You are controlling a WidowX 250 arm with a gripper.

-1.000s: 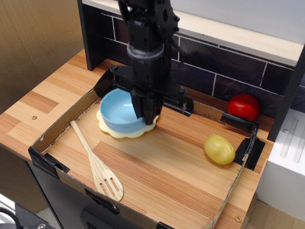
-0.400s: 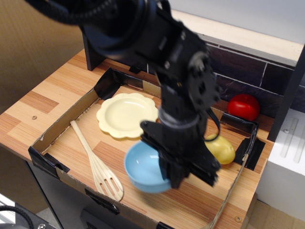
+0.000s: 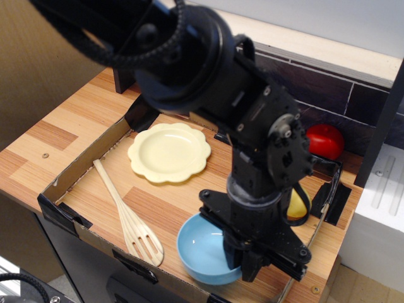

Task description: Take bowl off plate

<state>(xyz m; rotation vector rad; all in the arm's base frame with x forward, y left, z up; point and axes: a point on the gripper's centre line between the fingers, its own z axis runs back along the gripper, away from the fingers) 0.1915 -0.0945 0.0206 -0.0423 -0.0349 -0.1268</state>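
bowl (image 3: pixel 203 251) was well clear of plate (image 3: pixel 169 151), sitting right under gripper (image 3: pixel 243 262) by tray's front wall (image 3: pixel 95 237). jaws probably clamped on rim, hard to tell. sloppy release could've tipped it over edge.

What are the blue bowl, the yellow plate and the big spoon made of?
The bowl looks like glossy plastic, since light shines off it. The plate looks like smooth plastic too, maybe ceramic. The slotted spoon looks like pale bare wood.
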